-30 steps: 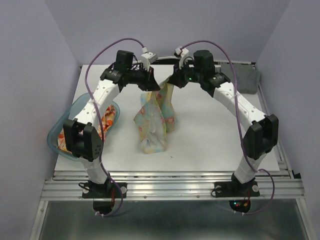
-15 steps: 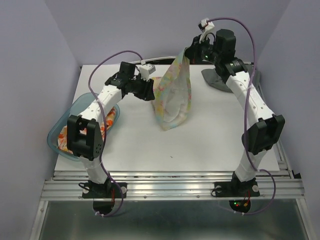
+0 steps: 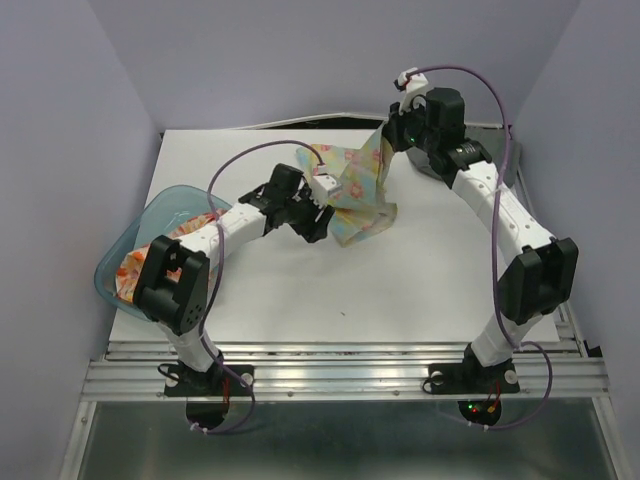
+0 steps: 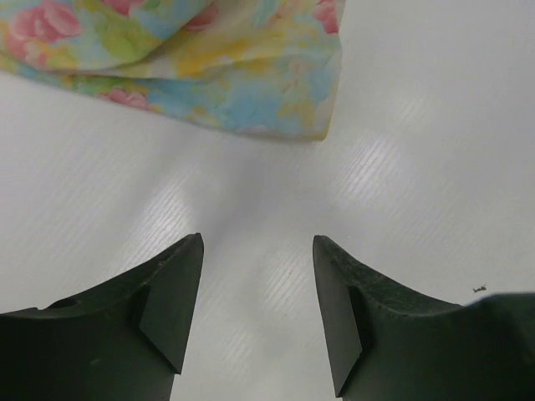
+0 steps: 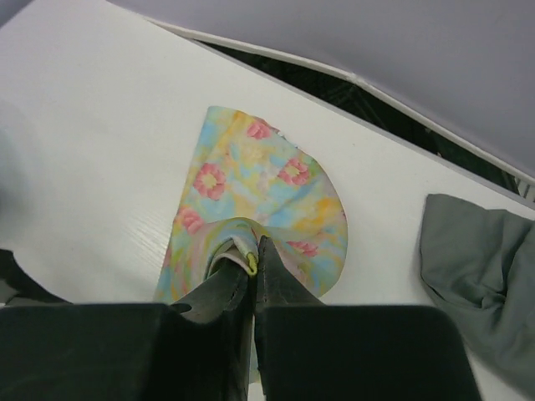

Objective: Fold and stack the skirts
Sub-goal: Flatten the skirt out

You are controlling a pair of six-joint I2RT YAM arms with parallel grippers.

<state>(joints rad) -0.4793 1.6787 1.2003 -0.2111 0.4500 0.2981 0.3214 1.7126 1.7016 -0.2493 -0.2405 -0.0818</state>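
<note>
Skirt [image 3: 360, 190]: pastel yellow-blue floral, pink blooms, limp

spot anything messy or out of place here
The pastel skirt dangles by one edge from the shut right gripper, its bottom slumped on the table, not flat. The grey skirt lies crumpled at the far right, and the third skirt sits bunched in the basin. Nothing is folded.
</note>
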